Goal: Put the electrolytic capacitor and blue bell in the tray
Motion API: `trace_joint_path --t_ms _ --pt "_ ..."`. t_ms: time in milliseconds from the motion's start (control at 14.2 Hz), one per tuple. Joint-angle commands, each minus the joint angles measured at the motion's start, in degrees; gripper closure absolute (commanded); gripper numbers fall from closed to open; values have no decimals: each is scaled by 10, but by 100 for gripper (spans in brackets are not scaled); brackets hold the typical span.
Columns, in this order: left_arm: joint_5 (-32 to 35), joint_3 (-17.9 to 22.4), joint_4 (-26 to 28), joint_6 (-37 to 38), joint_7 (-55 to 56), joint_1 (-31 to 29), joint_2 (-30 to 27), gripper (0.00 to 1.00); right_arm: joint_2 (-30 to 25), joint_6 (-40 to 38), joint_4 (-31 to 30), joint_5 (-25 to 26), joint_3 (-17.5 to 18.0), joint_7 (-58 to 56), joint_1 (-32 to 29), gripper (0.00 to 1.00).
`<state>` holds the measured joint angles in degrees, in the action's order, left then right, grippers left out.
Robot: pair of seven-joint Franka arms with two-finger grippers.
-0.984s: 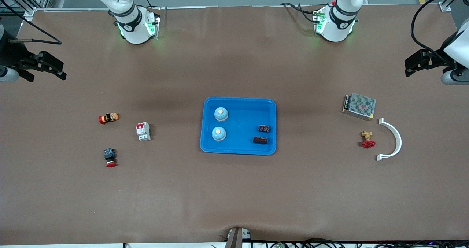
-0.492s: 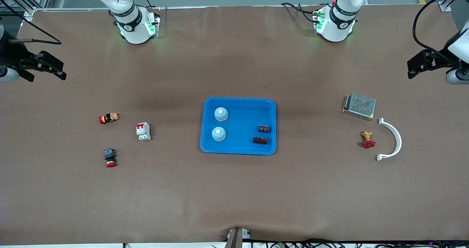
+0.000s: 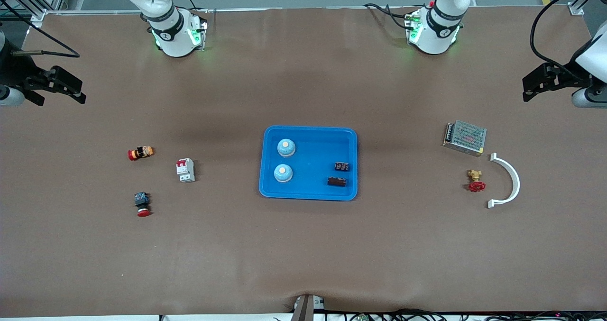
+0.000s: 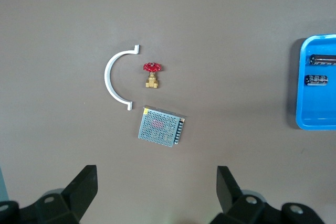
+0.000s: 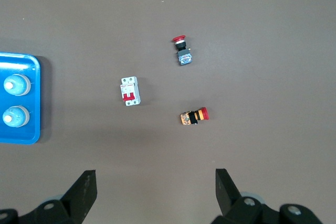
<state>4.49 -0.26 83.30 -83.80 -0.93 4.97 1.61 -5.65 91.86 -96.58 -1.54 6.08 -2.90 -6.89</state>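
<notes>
I'm seeing the tray (image 3: 308, 163) sitting mid-bench, already carrying two blue bells (image 3: 286, 147) toward the right arm's end and two dark capacitors (image 3: 341, 166) toward the left arm's. The left gripper (image 3: 536, 81) and right gripper (image 3: 66, 88) are waiting out at the bench ends, jaws spread wide, gripping nothing.

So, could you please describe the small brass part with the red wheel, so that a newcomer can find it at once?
Start from the blue tray in the middle of the table and go toward the left arm's end. There a metal mesh box lies beside a white curved bracket. The valve sits inside the bracket's curve, nearer the front camera than the box; only it has a red handwheel on a brass body.
</notes>
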Motion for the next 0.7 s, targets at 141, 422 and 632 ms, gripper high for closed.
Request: trace_joint_path --t_ms 141,422,632 --pt "-7 -1 2 -3 -7 1 -7 0 7 -8 14 -3 7 0 -10 0" --pt "-7 0 2 -2 -7 0 -7 0 8 -8 14 -3 7 0 -10 0" --pt "-7 0 2 -2 -7 0 -7 0 12 -8 14 -3 7 0 -8 0"
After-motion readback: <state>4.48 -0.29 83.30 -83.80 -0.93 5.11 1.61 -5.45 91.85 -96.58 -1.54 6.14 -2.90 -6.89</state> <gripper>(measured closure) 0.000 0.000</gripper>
